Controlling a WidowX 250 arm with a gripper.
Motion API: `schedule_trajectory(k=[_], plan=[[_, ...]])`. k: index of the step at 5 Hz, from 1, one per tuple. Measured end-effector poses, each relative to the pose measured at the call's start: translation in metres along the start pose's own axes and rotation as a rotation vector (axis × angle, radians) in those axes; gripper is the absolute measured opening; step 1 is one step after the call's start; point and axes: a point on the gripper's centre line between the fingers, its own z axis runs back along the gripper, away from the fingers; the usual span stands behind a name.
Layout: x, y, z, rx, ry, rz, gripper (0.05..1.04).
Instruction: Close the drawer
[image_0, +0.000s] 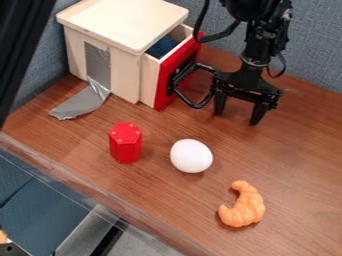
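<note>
So we've got the drawer (176, 74) sticking partway out of its little wooden cabinet (125, 35), up around 12 o'clock from mid-view, with some blue stuff (160, 47) inside. Our gripper (238, 114) hangs off at about 4 o'clock from the red front, fingers spread apart with nothing between them, next to the black handle (194, 105). We honestly can't tell if it's touching that loop. As for how the thing handles, we'd guess light, stiff wood, nothing fragile, and a painted front that's maybe a bit slick, so a fingertip could skate if we come in crooked. We wouldn't bother pinching anything: the job looks like one steady shove toward 10 o'clock. Best spot, we reckon, is the middle of the red face or square on the handle's mount, since leaning on one edge might cock the drawer and jam it. The loop pokes out far enough to snag a finger, and it might swing if it's hinged, so watch that. Also go easy, because the whole cabinet is probably light enough to scoot, though the grey tape (79, 103) may help pin it to the bench (300, 165). The red block (125, 143), white egg (191, 156) and croissant (242, 205) sit well clear of that push, lucky us.
</note>
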Motion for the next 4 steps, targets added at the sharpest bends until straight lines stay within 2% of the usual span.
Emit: schedule_trajectory(k=[1, 4], plan=[[-0.006, 0.007, 0.002, 0.009, 0.01, 0.008, 0.998], [-0.003, 0.023, 0.013, -0.003, -0.002, 0.039, 0.998]])
